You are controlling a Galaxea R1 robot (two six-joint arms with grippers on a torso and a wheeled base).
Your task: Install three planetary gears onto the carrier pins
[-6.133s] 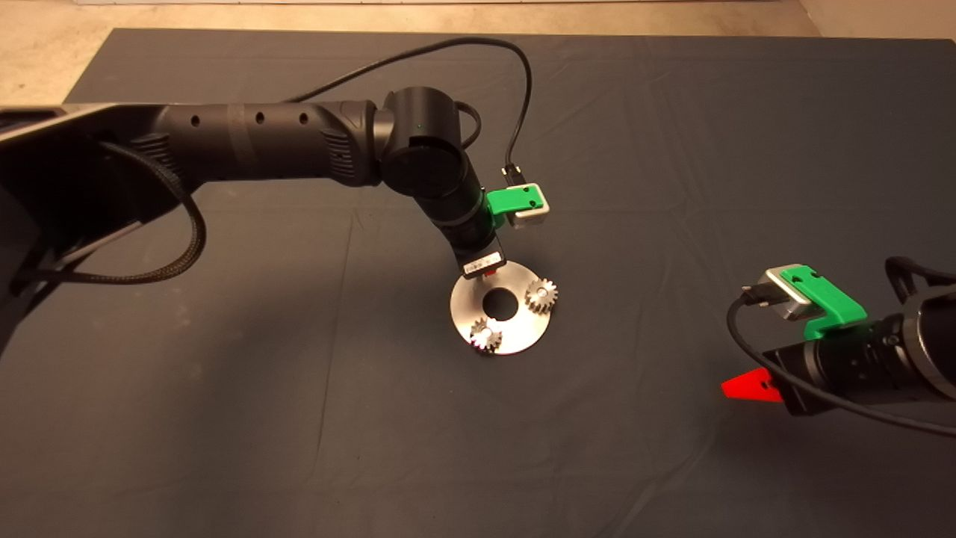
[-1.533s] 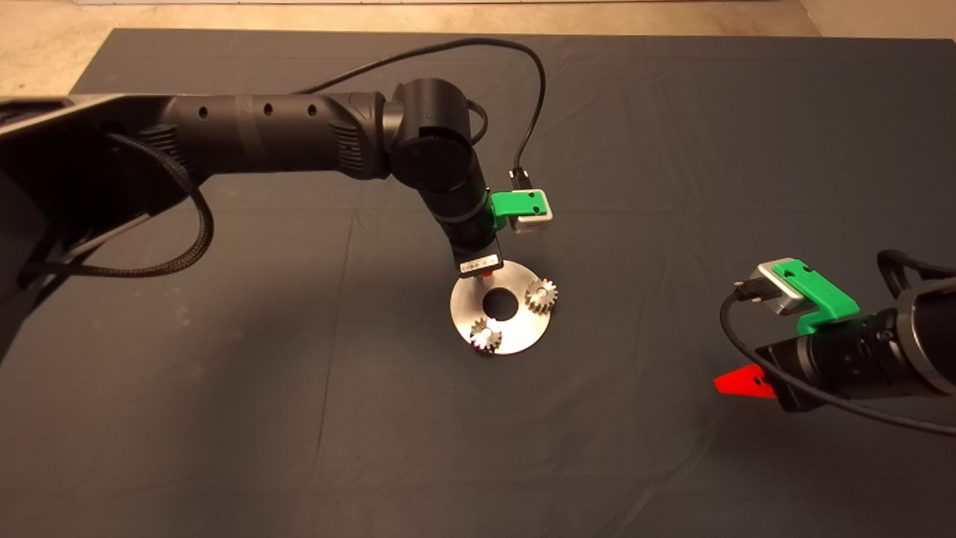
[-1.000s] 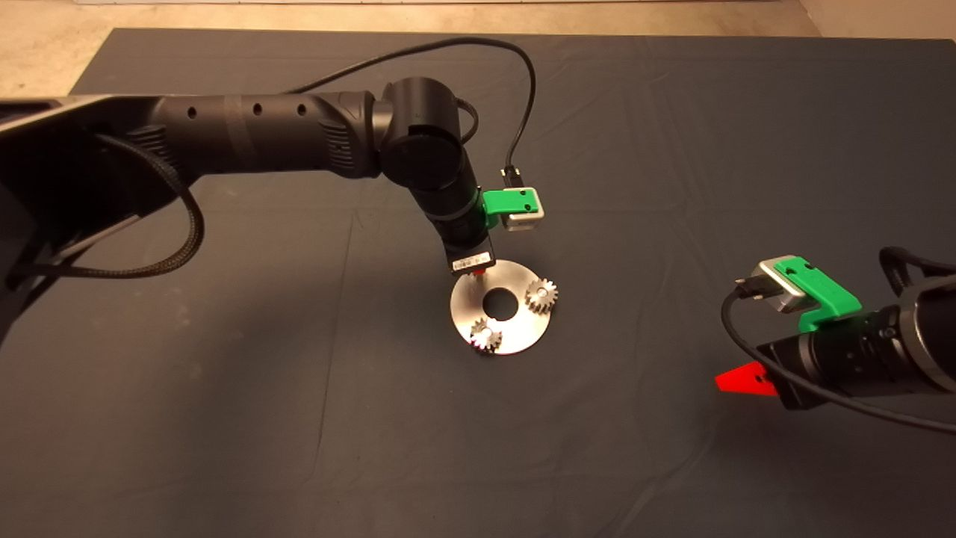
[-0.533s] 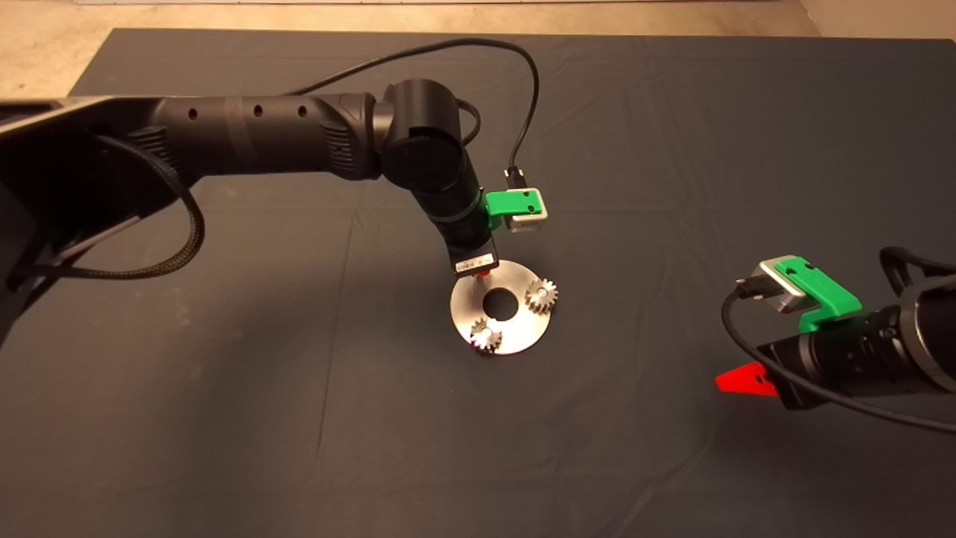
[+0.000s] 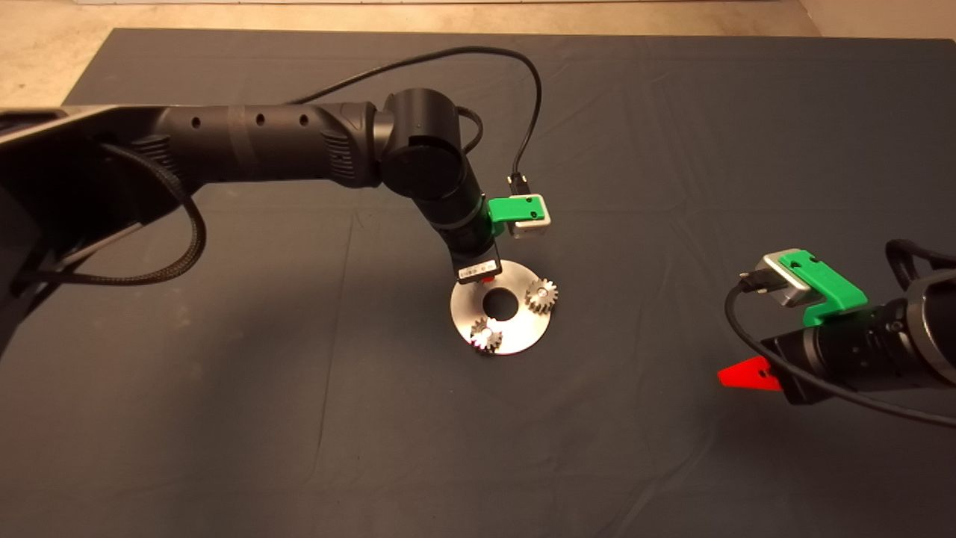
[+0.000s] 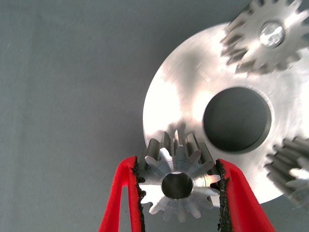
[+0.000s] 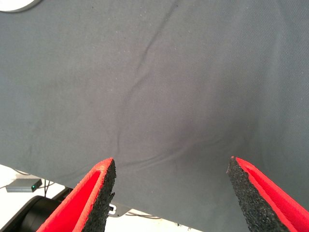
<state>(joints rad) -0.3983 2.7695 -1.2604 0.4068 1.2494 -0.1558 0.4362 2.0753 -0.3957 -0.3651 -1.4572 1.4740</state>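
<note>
The shiny round carrier disc (image 5: pixel 524 326) lies mid-mat. Two planetary gears sit on its pins, one at the right (image 5: pixel 541 295) and one at the front (image 5: pixel 485 334). My left gripper (image 5: pixel 486 280) hovers over the disc's back-left edge, shut on the third gear (image 6: pixel 177 186), which hangs level over the disc's rim (image 6: pixel 178 96). The other two gears (image 6: pixel 263 34) (image 6: pixel 294 169) show in the left wrist view, one with its pin tip (image 6: pixel 270 33) shining in the bore. The third pin is hidden under the held gear. My right gripper (image 5: pixel 747 373) is open and empty.
My right gripper (image 7: pixel 170 162) waits low over bare mat at the right side, well away from the disc. The left arm's cable (image 5: pixel 526 97) loops above the mat behind the disc. The mat's far edge meets a pale floor (image 5: pixel 45 45).
My left gripper has made small shifts over the disc's back-left edge, ending slightly right and lower, still holding the gear. My right gripper has drifted up a little.
</note>
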